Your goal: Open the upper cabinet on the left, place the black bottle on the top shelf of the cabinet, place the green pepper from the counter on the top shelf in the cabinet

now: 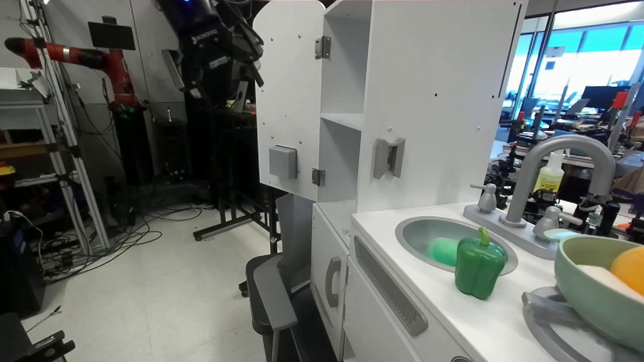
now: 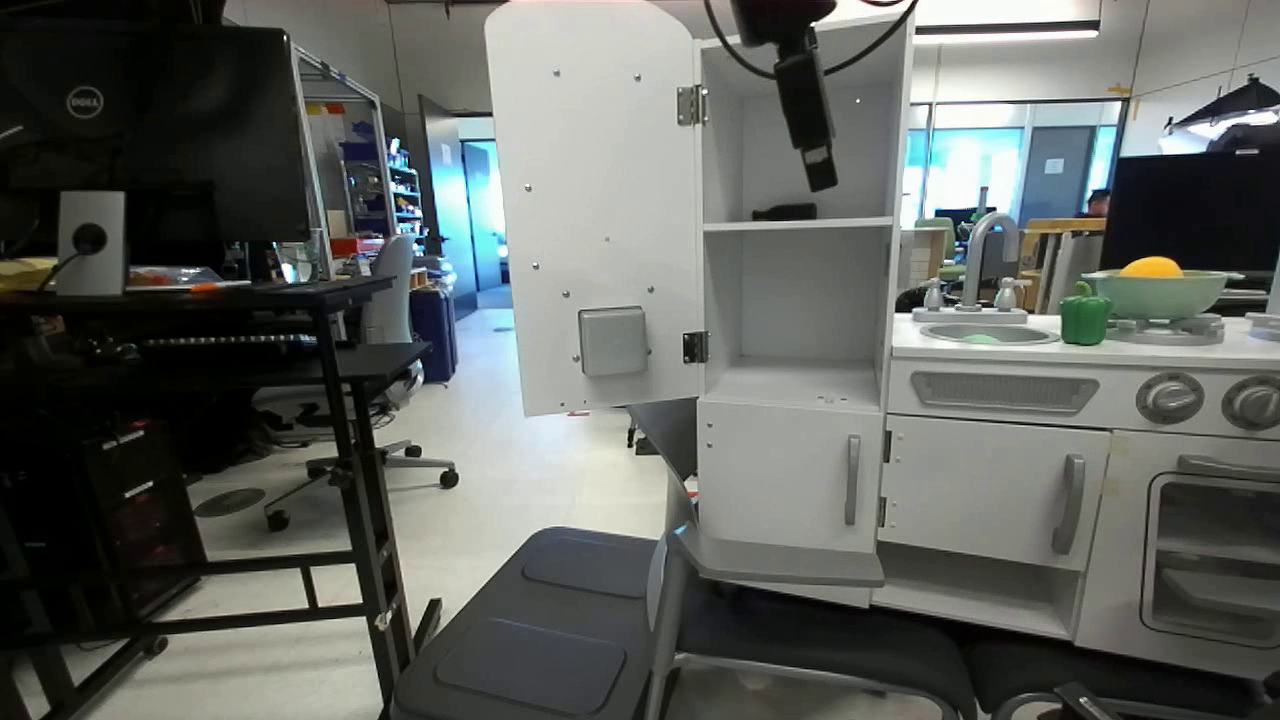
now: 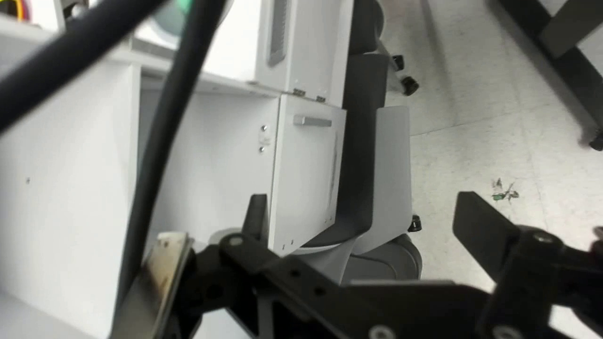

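Your black claw (image 3: 362, 212) is spread and empty, but bumping the narrow-necked black bottle (image 2: 785, 212) lying on the white top shelf (image 2: 800, 225) could roll it off when you bring over the chunky green pepper (image 1: 479, 266) standing on the white tabletop (image 1: 495, 322).

Beyond my gripper (image 2: 820, 172), in the upper cabinet (image 2: 722, 160), I have free space above the black bottle (image 2: 785, 212), which lies on the top shelf (image 2: 800, 225). The swung-out door (image 2: 600, 230) stands at one side of the gripper; at the other, the side wall (image 1: 432, 50) closes this space toward the counter (image 1: 503, 322).
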`<state>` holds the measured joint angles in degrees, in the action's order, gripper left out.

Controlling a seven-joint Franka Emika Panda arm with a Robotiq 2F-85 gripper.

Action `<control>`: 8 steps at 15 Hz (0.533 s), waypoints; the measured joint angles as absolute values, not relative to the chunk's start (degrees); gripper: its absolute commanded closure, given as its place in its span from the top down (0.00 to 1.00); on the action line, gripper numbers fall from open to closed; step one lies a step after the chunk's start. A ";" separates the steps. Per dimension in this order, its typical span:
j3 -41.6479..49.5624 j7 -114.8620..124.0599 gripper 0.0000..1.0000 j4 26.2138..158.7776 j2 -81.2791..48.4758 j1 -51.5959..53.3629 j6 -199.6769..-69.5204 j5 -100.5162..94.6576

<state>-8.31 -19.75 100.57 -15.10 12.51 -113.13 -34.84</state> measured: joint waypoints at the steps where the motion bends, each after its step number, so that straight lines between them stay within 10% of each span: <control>1: -8.31 -17.45 1.00 103.92 -12.40 12.35 -112.46 -32.98; 8: -7.97 -1.94 1.00 128.07 6.17 10.20 -114.39 -21.00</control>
<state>-7.97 -1.94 128.07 6.17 10.20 -114.39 -21.00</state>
